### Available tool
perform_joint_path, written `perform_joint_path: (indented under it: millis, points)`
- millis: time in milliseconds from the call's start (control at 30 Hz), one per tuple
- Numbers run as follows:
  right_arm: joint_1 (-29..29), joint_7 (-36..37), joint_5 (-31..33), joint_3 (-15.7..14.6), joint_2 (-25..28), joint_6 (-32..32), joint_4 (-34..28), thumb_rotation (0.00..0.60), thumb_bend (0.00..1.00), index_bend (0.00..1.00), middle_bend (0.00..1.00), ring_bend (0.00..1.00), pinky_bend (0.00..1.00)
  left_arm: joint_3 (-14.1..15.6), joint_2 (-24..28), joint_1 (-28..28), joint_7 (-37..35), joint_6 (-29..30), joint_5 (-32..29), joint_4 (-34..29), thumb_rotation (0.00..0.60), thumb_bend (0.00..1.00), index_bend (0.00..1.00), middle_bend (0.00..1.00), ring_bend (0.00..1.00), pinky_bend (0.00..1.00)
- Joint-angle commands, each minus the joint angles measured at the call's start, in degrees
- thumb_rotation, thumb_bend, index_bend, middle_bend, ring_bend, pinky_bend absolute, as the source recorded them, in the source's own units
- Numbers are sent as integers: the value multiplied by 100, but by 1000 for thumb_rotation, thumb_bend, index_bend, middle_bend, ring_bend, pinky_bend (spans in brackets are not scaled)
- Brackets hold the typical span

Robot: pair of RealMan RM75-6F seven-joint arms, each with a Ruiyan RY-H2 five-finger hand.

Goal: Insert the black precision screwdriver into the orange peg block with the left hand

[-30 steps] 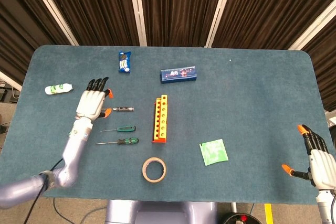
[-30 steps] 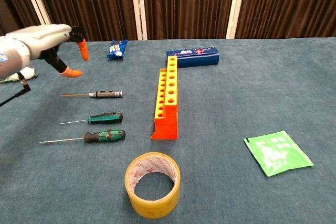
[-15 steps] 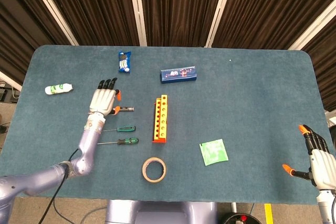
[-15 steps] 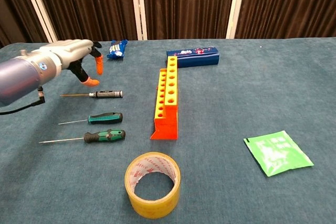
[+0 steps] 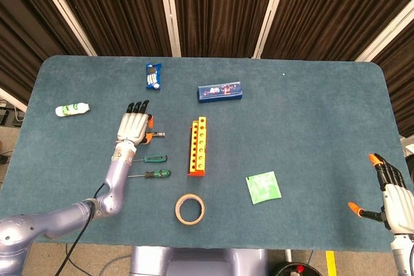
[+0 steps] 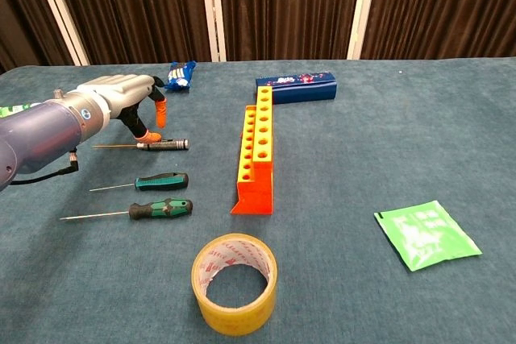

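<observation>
Black precision screwdriver (image 6: 157, 144) flat on table; left hand (image 6: 129, 100) spread just above handle, holding nothing.

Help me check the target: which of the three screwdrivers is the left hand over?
The black precision screwdriver, farthest from the robot. It has a slim black-and-silver handle; the two screwdrivers nearer the robot have thicker green-and-black handles. The left hand hovers over it.

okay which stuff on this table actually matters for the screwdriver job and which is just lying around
Job: black precision screwdriver, orange peg block, left hand.

Lying about: two green-handled screwdrivers, tape roll, green packet, blue box, blue wrapper, white bottle.
</observation>
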Motion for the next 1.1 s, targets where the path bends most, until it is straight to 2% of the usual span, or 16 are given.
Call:
perform_joint_path:
  millis: [33, 367, 700, 1100]
  points:
    - [1, 12, 1, -3, 7, -11, -9, 600, 34, 0, 0, 0, 0, -12, -44, -43, 27, -26, -67, 71, 600, 329, 464, 0, 0, 0]
    - [8, 44, -8, -5, 15, -32, -8, 600, 35, 0, 0, 0, 0, 2, -203, -190, 158, -146, -296, 222, 600, 328, 438, 0, 0, 0]
    - [11, 73, 8, 2, 25, -44, -25, 600, 36, 0, 0, 0, 0, 16, -334, -255, 105, -159, -300, 408, 600, 327, 473, 0, 0, 0]
    - [8, 75, 6, -3, 25, -48, -32, 600, 37, 0, 0, 0, 0, 17, -480, -294, 75, -247, -359, 643, 600, 327, 470, 0, 0, 0]
